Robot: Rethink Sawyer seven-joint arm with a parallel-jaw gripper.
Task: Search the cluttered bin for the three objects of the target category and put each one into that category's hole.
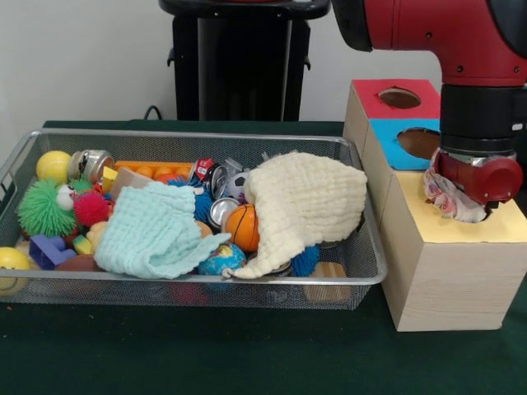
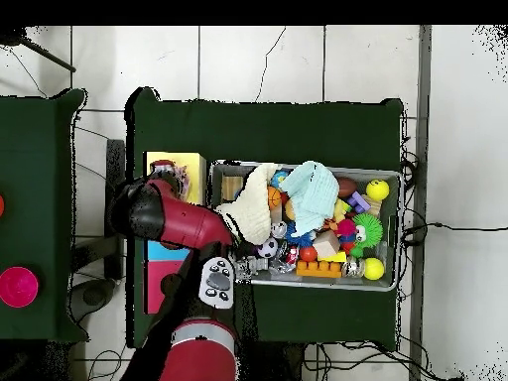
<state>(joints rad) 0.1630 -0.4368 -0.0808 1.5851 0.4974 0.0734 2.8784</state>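
**A:** Start at the left — what's in the wire basket [image 1: 362, 276]?

**B:** Plenty. At the left end a yellow ball [image 1: 53, 165], a green spiky ball [image 1: 43, 209] and a purple block [image 1: 47, 251]. Toward the middle a pale green cloth [image 1: 152, 232] lies over the heap, with a small basketball [image 1: 242, 226] just right of it. A bigger cream cloth [image 1: 305, 206] covers the right end.

**A:** And right of the basket?

**B:** A wooden box [image 1: 449, 280] on the green tabletop [image 1: 206, 354] — a yellow top nearest, blue next, red farthest, each with a hole. The arm's tool [image 1: 471, 193] sits low over the yellow section, and a patterned rag [image 1: 449, 202] bunches under it, right at the hole.

**A:** Is the tool gripping it?

**B:** I cannot tell; the red wrist hides the tips.

**A:** So how far along?

**B:** If cloth is the category, I'd judge one piece is going in now, and two cloths are left in the basket. What is already inside the box is hidden.
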